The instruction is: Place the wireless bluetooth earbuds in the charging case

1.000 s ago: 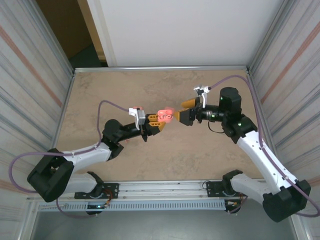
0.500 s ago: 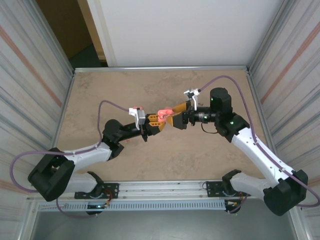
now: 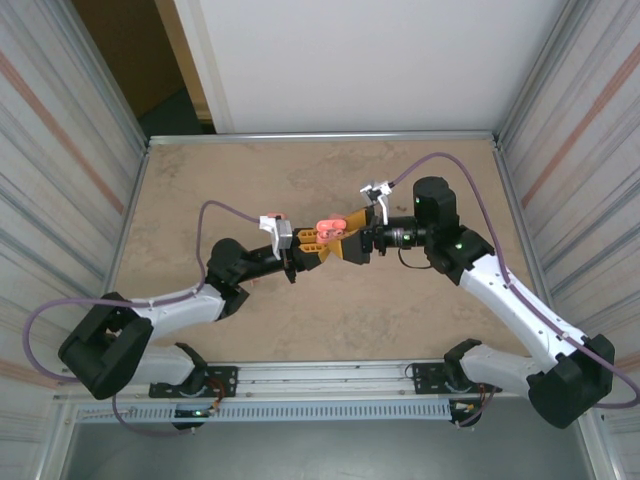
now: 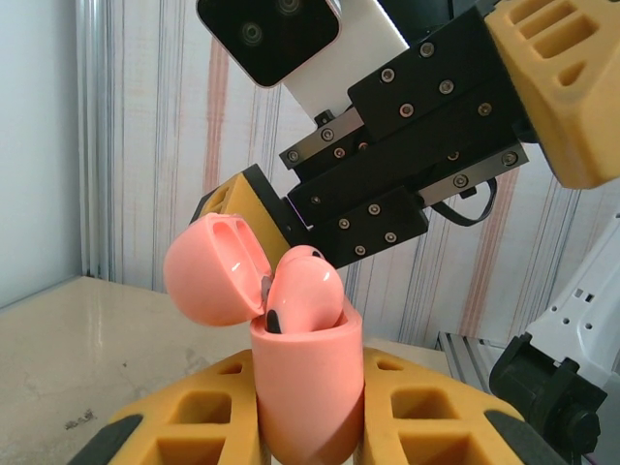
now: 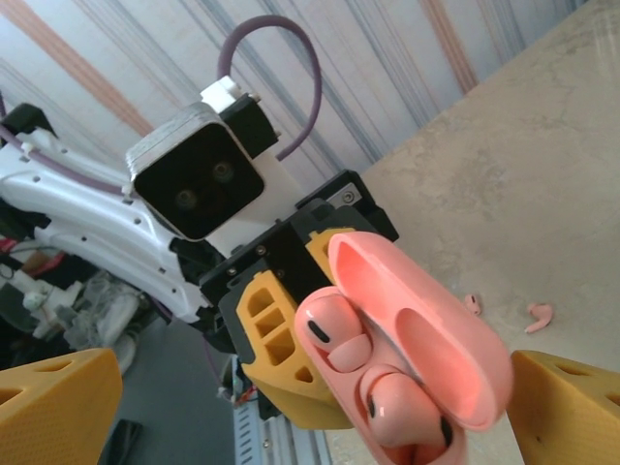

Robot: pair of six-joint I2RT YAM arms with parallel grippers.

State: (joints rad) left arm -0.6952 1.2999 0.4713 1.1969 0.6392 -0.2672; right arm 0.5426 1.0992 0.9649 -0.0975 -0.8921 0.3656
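Note:
My left gripper [image 3: 316, 246] is shut on the body of a pink charging case [image 4: 310, 387] and holds it upright above the table's middle. The case's lid [image 4: 213, 271] is hinged open. Two salmon-pink earbuds [image 5: 334, 334] [image 5: 402, 407] sit side by side in its wells. My right gripper [image 3: 347, 240] is open, and its yellow fingers [image 5: 58, 397] stand wide apart on either side of the case without touching it. Two more loose earbuds [image 5: 539, 315] [image 5: 472, 303] lie on the table beyond the case.
Striped walls [image 3: 60, 150] close in the beige table [image 3: 250, 180] on the left and right, with a white panel [image 3: 350, 60] at the back. Both arms' bases sit on the rail [image 3: 320, 375] along the near edge.
My right gripper has moved left toward the held case, still open, and its fingers now flank it. The left gripper and case have stayed put.

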